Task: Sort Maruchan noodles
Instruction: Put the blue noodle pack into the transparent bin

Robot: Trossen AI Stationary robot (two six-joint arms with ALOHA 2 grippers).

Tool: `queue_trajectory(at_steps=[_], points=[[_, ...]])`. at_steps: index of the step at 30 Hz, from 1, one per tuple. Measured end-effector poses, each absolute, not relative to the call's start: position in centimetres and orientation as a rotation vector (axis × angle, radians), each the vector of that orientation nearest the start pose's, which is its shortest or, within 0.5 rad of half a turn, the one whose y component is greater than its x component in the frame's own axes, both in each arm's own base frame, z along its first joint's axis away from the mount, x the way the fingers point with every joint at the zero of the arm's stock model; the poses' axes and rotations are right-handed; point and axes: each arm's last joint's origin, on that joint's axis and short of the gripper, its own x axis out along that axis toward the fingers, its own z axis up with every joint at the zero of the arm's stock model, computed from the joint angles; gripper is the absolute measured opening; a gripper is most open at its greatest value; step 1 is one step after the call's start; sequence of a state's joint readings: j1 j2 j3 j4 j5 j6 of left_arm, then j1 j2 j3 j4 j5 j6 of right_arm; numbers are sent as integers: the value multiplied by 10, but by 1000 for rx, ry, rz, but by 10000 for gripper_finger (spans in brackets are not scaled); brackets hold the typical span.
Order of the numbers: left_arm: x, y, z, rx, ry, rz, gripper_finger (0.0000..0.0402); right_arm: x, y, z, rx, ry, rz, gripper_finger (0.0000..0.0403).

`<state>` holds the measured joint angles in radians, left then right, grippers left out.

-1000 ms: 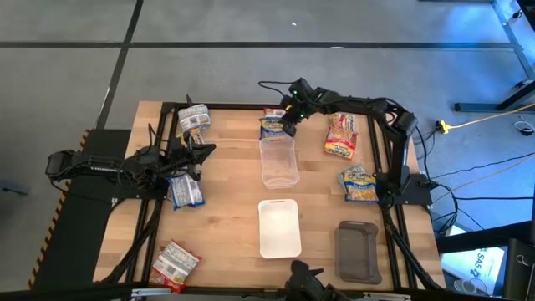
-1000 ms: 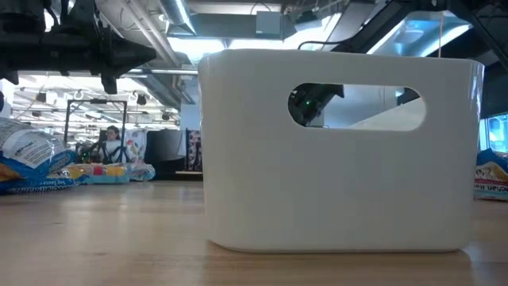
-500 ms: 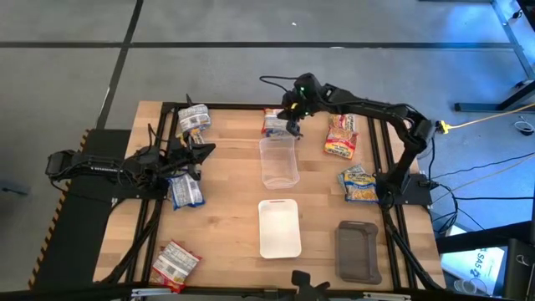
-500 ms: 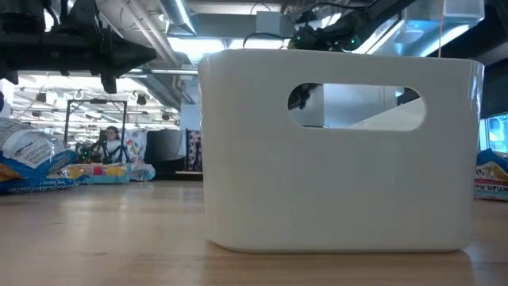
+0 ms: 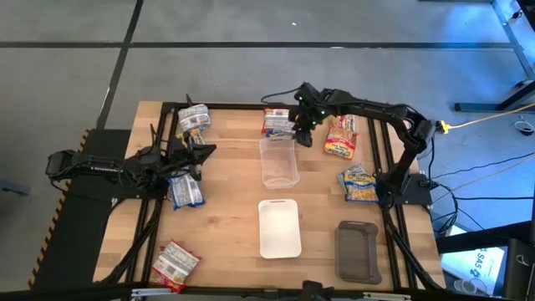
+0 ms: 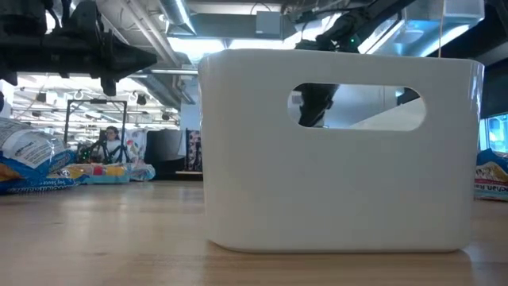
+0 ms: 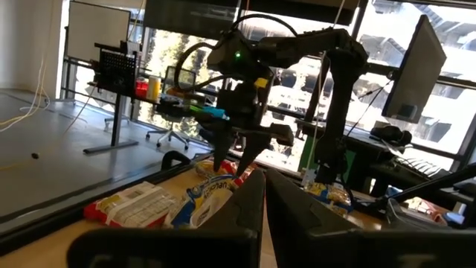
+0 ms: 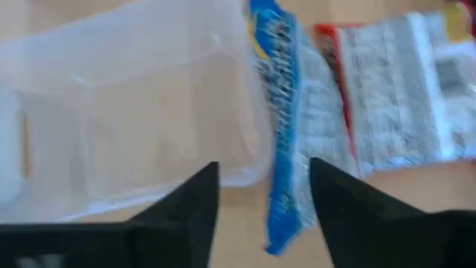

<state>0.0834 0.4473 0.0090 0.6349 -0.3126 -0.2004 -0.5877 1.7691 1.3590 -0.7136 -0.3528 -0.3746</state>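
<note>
- Sorting looks barely begun: the clear bin [image 5: 279, 162] at the middle of the desk [image 5: 226, 217] is empty, and so are the white tray [image 5: 279, 227] and the grey tray [image 5: 358, 251] nearer the front edge.
- All noodle packets lie loose on the desk around the clear bin. A pair [image 5: 277, 122] sits just behind it, a red-orange one [image 5: 341, 136] to its right, and a blue-yellow pile [image 5: 361, 183] farther right.
- On the bin's left are a silver packet [image 5: 193, 118], a blue one [image 5: 185, 191] and a red-silver one [image 5: 174, 263] near the front corner.
- The right hand [image 5: 303, 127] hovers at the bin's back rim, fingers apart, holding nothing. In its wrist view a blue packet [image 8: 281, 119] stands on edge against the bin wall, long axis running along that wall.
- The left hand [image 5: 199, 154] waits well left of the bin, closed and empty.
</note>
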Motion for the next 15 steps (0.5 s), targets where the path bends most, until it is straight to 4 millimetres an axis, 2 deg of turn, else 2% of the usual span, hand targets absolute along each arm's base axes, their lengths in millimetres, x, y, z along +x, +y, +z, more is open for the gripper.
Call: queue_trajectory(at_steps=[4, 7, 12, 15], points=[[122, 19, 186, -219, -233, 374, 9, 306, -193, 234, 159, 1024, -21, 252], [122, 19, 186, -219, -230, 374, 9, 313, -191, 229, 119, 1017, -24, 273], [122, 19, 185, -217, -214, 385, 9, 330, -194, 222, 85, 963, -106, 270], [122, 19, 184, -218, -214, 386, 9, 332, -196, 215, 83, 980, -121, 258]])
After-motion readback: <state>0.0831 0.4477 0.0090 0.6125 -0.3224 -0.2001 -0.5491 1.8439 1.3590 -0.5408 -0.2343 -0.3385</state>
